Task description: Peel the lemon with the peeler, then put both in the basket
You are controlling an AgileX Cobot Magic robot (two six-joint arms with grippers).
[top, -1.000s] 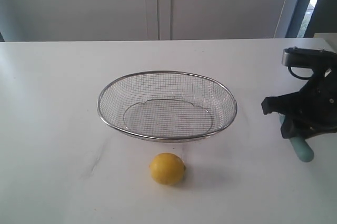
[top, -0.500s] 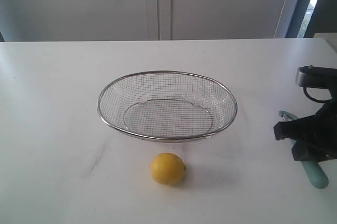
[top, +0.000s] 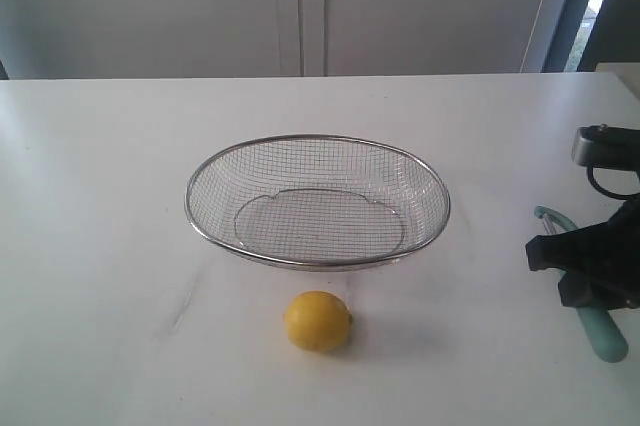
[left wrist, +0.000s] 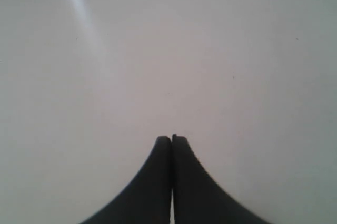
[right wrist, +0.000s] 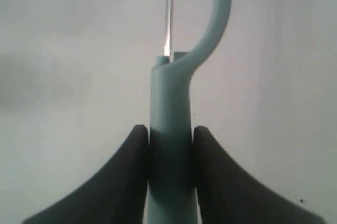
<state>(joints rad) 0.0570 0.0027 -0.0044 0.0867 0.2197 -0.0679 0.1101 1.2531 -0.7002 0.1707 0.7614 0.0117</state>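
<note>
Lemon [top: 317,320] unpeeled, peeler [right wrist: 169,92] gripped, basket [top: 318,264] empty: the task was barely begun.

I had the lemon sitting on the white table [top: 100,246] just in front of the basket, not touching it, its yellow skin whole as far as I could see. My right gripper [right wrist: 169,134] was clenched on the peeler's teal handle, out at the right side and well apart from the lemon, with the looped head sticking out past the jaws. My left gripper [left wrist: 171,140] was clenched on nothing, over bare table. I judged that all the peeling and both drops into the basket were left to do. I could read no brand, label or writing anywhere.
</note>
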